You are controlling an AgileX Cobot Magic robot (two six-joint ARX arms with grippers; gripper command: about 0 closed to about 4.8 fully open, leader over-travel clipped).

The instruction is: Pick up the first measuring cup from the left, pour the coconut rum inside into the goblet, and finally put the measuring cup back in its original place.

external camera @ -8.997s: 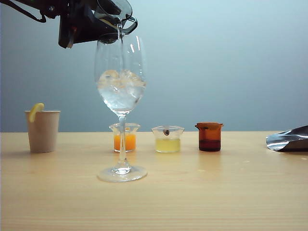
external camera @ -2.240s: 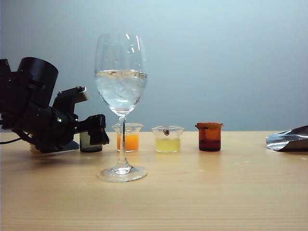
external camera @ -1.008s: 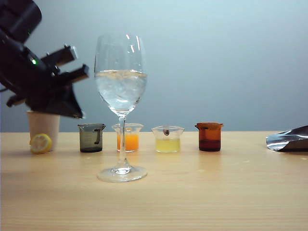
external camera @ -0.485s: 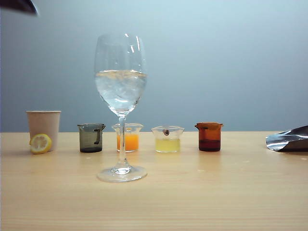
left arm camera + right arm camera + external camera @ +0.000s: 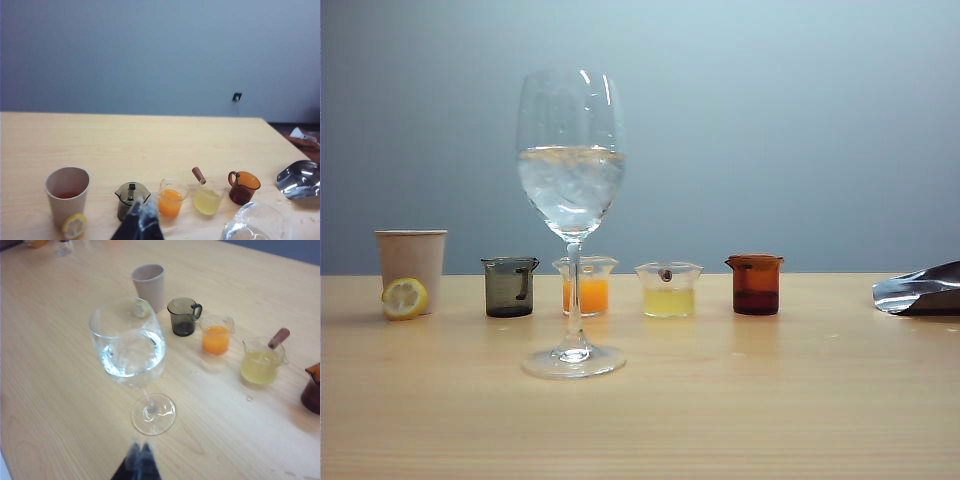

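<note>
**Measuring cup standing in the row, both grippers clear of it**

The measuring cup (image 5: 510,286) is standing upright and looking empty on the table (image 5: 740,400), first in a row of four small cups, with nothing gripping it. Just left of it a paper cup (image 5: 411,265) is sitting with a lemon slice (image 5: 405,297) leaning against its base. To its right the orange cup (image 5: 587,285), the yellow cup (image 5: 668,288) and the amber cup (image 5: 755,283) are lining up, each apart from the next. The goblet (image 5: 571,180) is standing in front of the row, between the measuring cup and the orange cup, holding ice and clear liquid, the rum (image 5: 570,190), to about mid-bowl.

The left gripper (image 5: 139,227) is hanging above the near side of the table, its tips pressed together on nothing, pointing toward the measuring cup. The right gripper (image 5: 137,462) is hovering near the goblet's foot, its tips likewise together and empty.

The table is pale wood with a few small droplets. A shiny metal scoop (image 5: 920,290) is lying at its right edge. A plain grey-blue wall (image 5: 770,120) is filling the background.
</note>
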